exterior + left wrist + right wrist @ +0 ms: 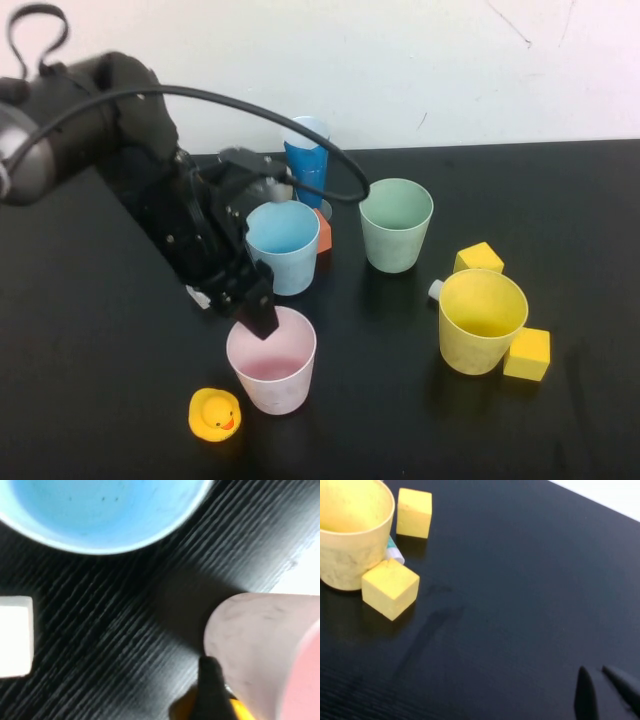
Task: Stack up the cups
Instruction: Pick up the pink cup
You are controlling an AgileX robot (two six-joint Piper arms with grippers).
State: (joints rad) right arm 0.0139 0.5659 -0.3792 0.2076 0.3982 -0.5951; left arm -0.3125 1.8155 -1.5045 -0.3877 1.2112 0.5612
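No cup was nested yet: all stood apart on the black desk (560, 200), so the stacking was all left to do. The pink cup (271, 373) sat at lower centre of the high view, the light blue cup (283, 246) just above it, the mint green cup (396, 224) right of centre and the yellow cup (481, 320) at lower right between two yellow blocks (527, 353).

The left arm reached down from the upper left, its left tool (258, 312) at the pink cup's rim with its jaws apart, one finger over the mouth, gripping nothing.

The right tool (605, 692), seen only in its wrist view, was closed and empty over bare desk, well apart from the yellow cup.
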